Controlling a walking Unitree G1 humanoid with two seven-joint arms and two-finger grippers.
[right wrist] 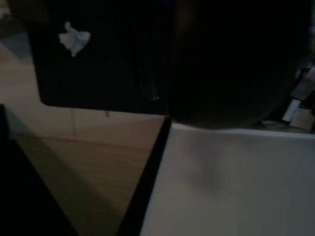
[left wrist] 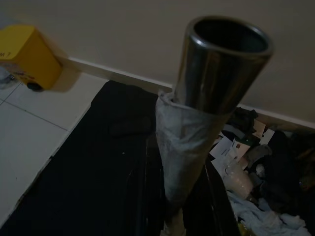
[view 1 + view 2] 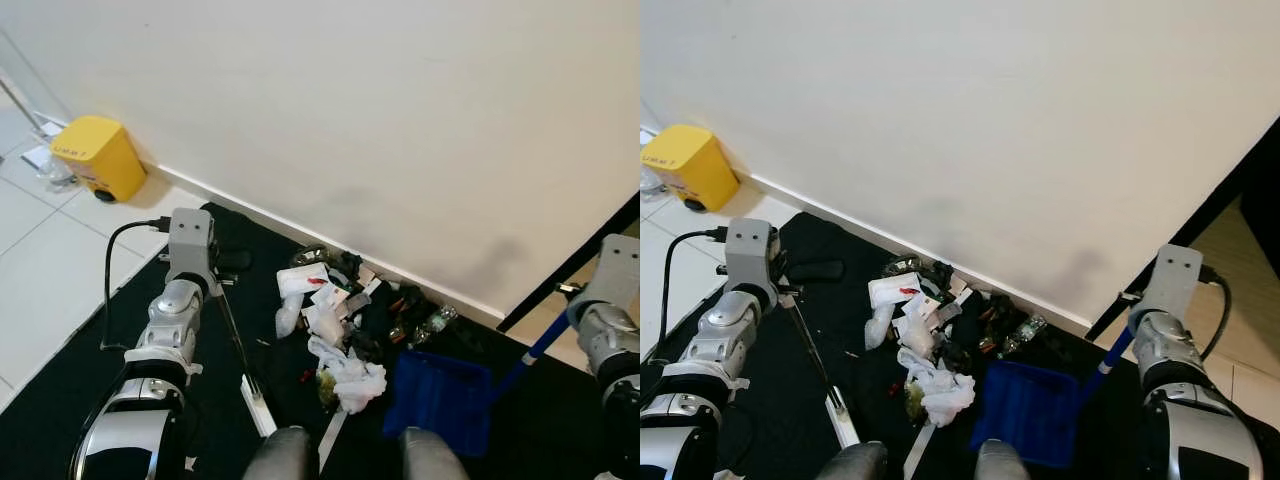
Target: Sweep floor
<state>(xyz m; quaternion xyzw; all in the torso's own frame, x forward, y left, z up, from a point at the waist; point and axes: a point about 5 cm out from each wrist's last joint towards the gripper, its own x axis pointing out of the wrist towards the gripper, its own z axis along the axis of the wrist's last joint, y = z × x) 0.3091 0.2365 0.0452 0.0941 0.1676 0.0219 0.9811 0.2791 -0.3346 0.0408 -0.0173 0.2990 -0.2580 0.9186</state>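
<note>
A pile of litter point(image 3: 345, 320), with crumpled paper, wrappers and small bottles, lies on a black mat point(image 3: 215, 375) against the white wall. My left gripper point(image 3: 230, 264) is shut on the thin metal broom handle point(image 3: 232, 335). The handle slants down to a white broom head point(image 3: 258, 405) left of the pile. In the left wrist view the handle's taped metal tube point(image 2: 202, 113) stands close up. A blue dustpan point(image 3: 440, 398) rests on the mat right of the pile. Its blue handle point(image 3: 535, 355) rises to my right gripper point(image 3: 572, 292), which is shut on it.
A yellow bin point(image 3: 98, 155) stands by the baseboard at the far left on white tiles. A dark door frame point(image 3: 575, 265) and wooden floor point(image 3: 548, 322) lie to the right. My knees point(image 3: 290, 455) show at the bottom edge. One crumpled paper point(image 1: 74, 39) lies apart on the mat.
</note>
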